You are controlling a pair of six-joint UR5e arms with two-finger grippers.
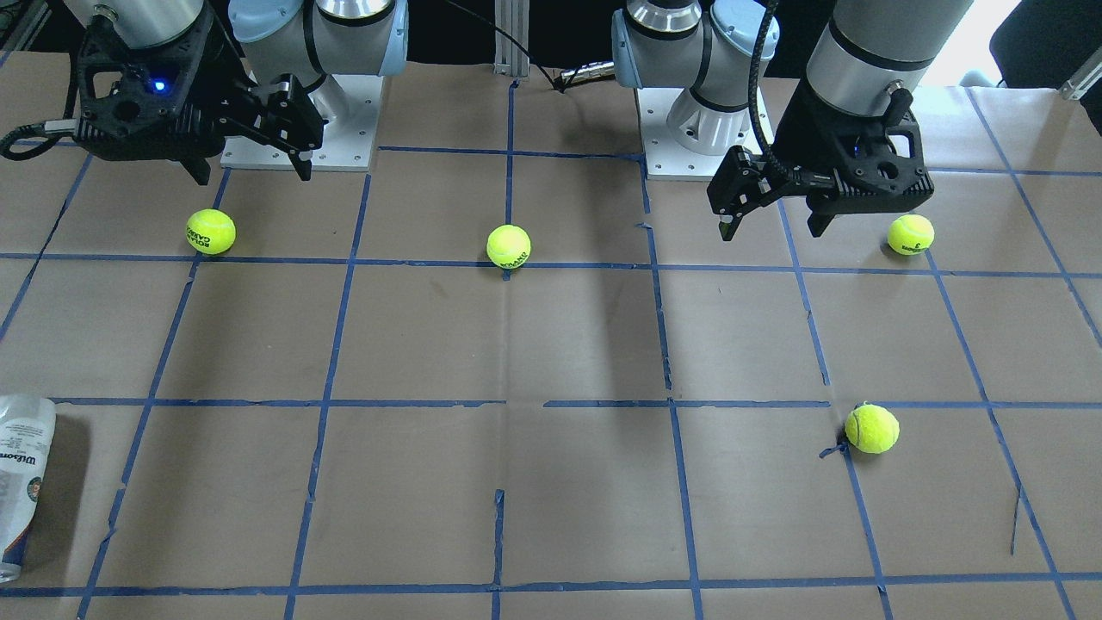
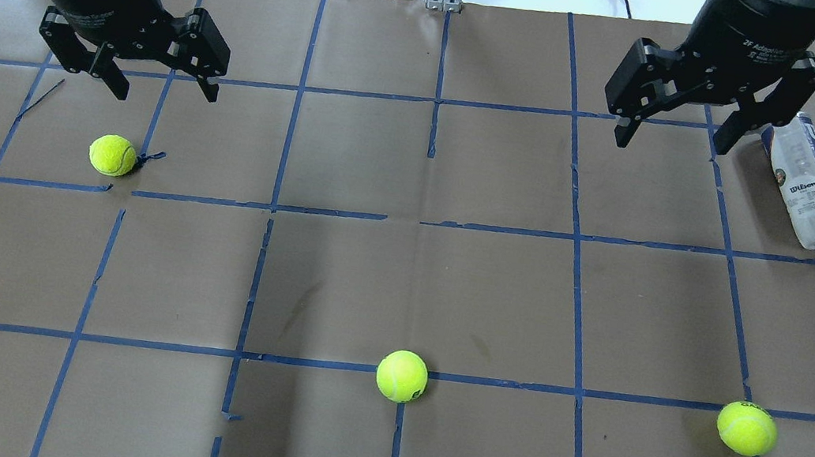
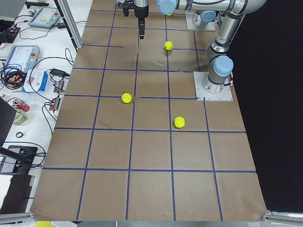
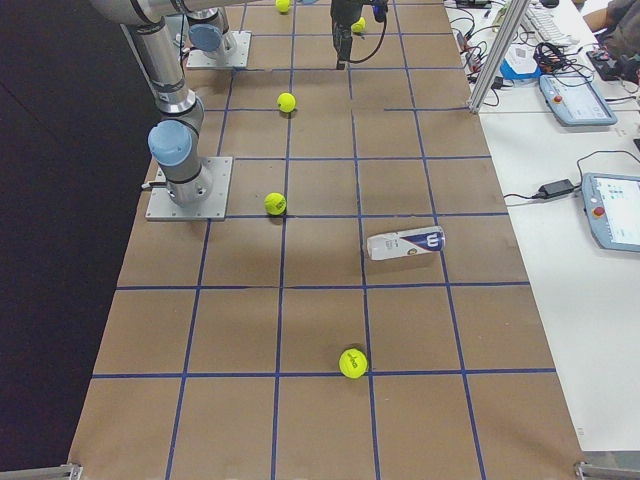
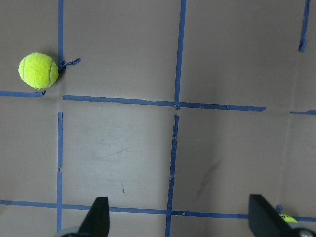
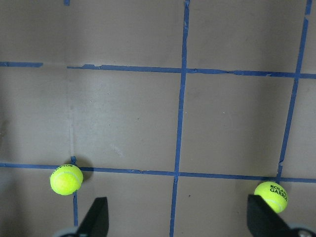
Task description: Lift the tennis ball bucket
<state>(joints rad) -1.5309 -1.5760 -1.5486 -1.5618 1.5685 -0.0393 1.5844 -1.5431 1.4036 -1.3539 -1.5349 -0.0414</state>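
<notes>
Bucket (image 2: 812, 186) — flat, long axis fore-aft

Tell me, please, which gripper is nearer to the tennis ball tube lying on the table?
Right. The right gripper hangs open high above the table, on the same side as the tennis ball tube; the left gripper hangs open far off, at the opposite end of the table.

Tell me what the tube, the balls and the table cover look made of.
Tube: likely clear plastic, glossy; its bare end looks see-through beyond the printed label.
Balls: yellow-green felt, matte, fuzzy.
Table cover: brown paper, it seems, matte, faintly creased, gridded with blue tape.
</notes>
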